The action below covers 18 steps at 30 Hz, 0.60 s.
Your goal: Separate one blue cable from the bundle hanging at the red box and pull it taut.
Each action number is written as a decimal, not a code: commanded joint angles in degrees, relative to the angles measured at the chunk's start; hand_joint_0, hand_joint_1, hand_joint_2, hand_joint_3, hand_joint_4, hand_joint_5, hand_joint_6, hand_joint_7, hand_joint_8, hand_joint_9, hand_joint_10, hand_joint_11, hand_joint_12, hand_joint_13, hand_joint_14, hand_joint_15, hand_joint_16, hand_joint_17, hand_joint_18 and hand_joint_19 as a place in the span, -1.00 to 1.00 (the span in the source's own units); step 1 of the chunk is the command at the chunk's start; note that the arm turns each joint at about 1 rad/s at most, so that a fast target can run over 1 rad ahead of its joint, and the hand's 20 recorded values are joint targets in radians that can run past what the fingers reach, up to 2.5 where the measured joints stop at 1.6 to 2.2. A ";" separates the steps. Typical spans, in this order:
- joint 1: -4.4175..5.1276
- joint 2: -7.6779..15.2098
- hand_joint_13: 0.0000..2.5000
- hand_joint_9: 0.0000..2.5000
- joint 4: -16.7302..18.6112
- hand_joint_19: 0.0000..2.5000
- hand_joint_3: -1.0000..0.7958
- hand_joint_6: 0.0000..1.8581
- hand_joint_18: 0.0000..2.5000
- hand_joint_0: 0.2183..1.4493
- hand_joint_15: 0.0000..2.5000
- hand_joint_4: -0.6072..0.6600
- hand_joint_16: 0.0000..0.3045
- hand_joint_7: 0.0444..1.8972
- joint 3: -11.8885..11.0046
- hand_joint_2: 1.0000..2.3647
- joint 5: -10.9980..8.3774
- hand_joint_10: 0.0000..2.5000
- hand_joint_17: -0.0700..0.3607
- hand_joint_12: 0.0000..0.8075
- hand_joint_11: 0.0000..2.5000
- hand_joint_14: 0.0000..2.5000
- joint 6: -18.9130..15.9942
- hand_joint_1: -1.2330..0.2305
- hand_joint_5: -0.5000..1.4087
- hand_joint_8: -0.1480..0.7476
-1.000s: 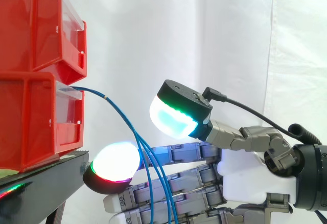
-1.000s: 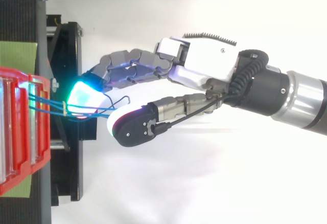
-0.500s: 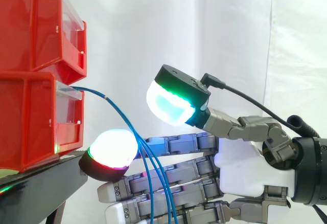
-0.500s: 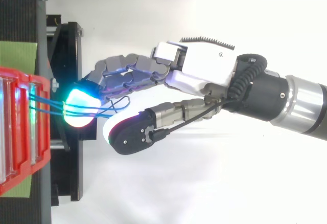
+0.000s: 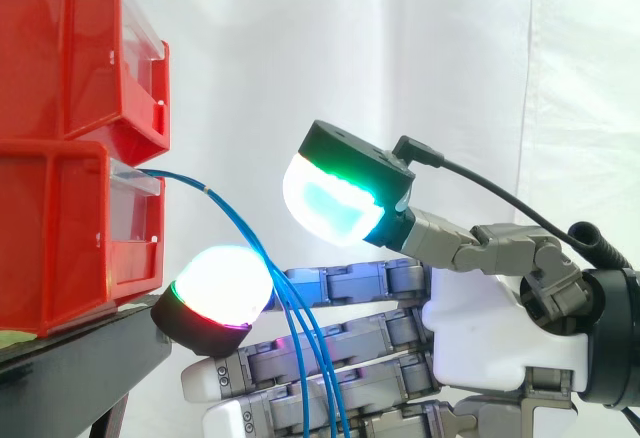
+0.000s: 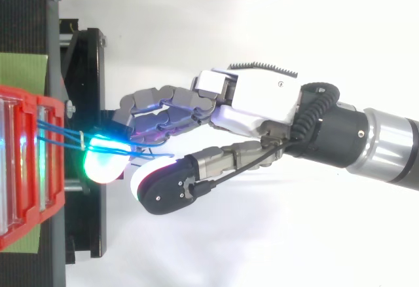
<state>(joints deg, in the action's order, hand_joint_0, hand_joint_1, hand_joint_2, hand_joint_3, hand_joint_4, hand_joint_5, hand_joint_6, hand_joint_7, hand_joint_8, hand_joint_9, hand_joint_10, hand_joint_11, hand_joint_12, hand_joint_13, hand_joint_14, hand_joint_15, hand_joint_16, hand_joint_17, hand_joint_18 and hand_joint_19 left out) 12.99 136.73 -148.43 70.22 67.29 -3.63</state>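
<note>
A bundle of thin blue cables [image 5: 238,230] leaves the lower red bin [image 5: 60,238] and arcs down to the right, hanging across the fronts of my fingers. From above, the cables [image 6: 59,133] run from the bin [image 6: 26,169] to a small tie and pass over a glowing fingertip [image 6: 105,162]. My hand [image 5: 490,338] reaches in from the right with its fingers nearly straight. One fingertip [image 5: 220,288] glows white and red just below the cables. The thumb pad [image 5: 330,208] is raised well clear of the fingers, with nothing pinched. In the top view my hand [image 6: 255,100] lies level with the bundle.
A second red bin [image 5: 70,48] is stacked on the lower one. Both stand on a black stand [image 5: 80,368] whose edge lies right beside my fingertips [image 6: 88,57]. A white curtain hangs behind.
My hand has slid sideways, carrying the glowing fingertip a little way across under the bundle in the top view. In the side view the hand has risen slightly. The cables hang much as before.
</note>
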 commanded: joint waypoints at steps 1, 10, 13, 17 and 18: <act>-0.25 -0.06 -0.42 -0.52 -1.77 -0.71 -0.34 -0.46 -0.59 -0.37 -0.70 0.43 -0.79 0.02 -0.09 -0.99 0.12 -0.99 -0.35 -0.22 -0.85 -0.99 -2.00 -0.15 -0.64 0.00; -0.86 -0.15 -0.40 -0.50 -6.08 -0.70 -0.35 -0.46 -0.59 -0.37 -0.67 0.43 -0.79 0.04 -0.97 -0.99 1.44 -1.00 -0.34 -0.22 -0.84 -0.99 -5.07 -0.13 -0.63 0.01; -1.04 -0.15 -0.40 -0.50 -6.08 -0.70 -0.35 -0.46 -0.59 -0.38 -0.68 0.44 -0.79 0.04 -0.97 -0.99 1.53 -1.00 -0.34 -0.21 -0.83 -0.99 -5.07 -0.13 -0.63 0.01; -1.39 -0.15 -0.39 -0.49 -6.08 -0.69 -0.35 -0.46 -0.58 -0.38 -0.67 0.43 -0.79 0.04 -1.05 -0.99 1.53 -1.00 -0.34 -0.21 -0.83 -0.99 -5.34 -0.13 -0.63 0.02; -1.48 -0.41 -0.39 -0.49 -6.08 -0.69 -0.35 -0.46 -0.58 -0.38 -0.67 0.43 -0.79 0.05 -0.97 -0.99 1.53 -0.99 -0.34 -0.21 -0.83 -0.99 -5.34 -0.13 -0.63 0.02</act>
<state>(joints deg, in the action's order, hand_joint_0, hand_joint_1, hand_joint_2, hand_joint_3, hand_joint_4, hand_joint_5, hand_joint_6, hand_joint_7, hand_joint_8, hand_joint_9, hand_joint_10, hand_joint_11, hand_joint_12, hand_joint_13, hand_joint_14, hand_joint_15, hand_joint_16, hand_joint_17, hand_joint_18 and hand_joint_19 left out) 11.76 136.56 -154.48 69.24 68.79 -8.84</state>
